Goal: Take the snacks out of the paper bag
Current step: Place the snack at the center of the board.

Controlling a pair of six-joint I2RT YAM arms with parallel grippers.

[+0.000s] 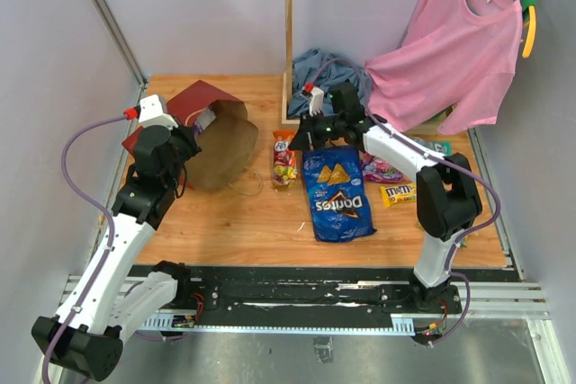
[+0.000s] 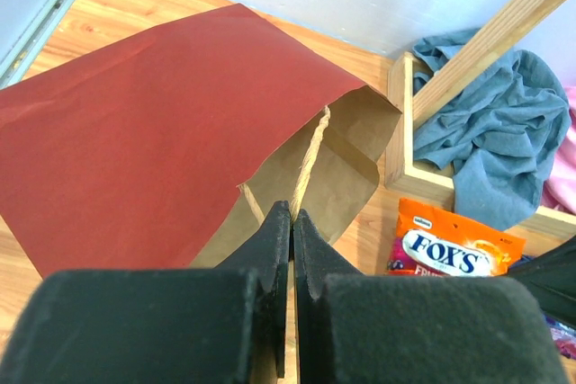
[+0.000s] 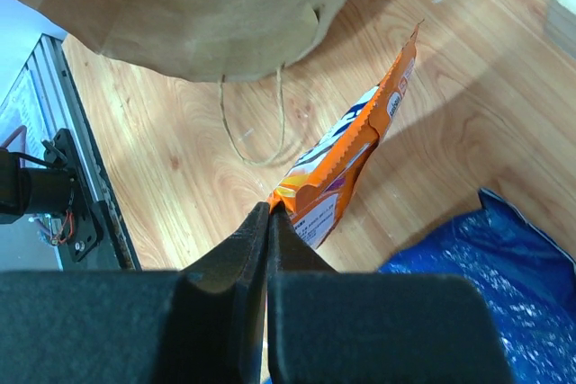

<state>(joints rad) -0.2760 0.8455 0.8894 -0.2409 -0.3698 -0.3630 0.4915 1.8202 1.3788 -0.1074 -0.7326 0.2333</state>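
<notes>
The dark-red paper bag [image 1: 202, 101] lies on its side at the left, its brown mouth [image 2: 333, 168] facing right. My left gripper [image 2: 292, 213] is shut on one of its cord handles [image 2: 310, 155], just in front of the mouth. My right gripper [image 3: 270, 209] is shut on a corner of the orange Fox's packet [image 3: 355, 164], which sits right of the bag [image 1: 283, 161]. The blue Doritos bag [image 1: 337, 191] lies flat beside it. A yellow packet [image 1: 398, 193] and a purple-pink packet [image 1: 382, 168] lie further right. The bag's inside is partly in view.
A wooden frame [image 2: 405, 132] with a crumpled blue cloth [image 2: 486, 132] stands behind the snacks. A pink shirt [image 1: 454, 42] hangs at the back right. The bag's other cord handle [image 3: 256, 132] loops loose on the table. A metal rail [image 3: 81, 186] borders the near edge.
</notes>
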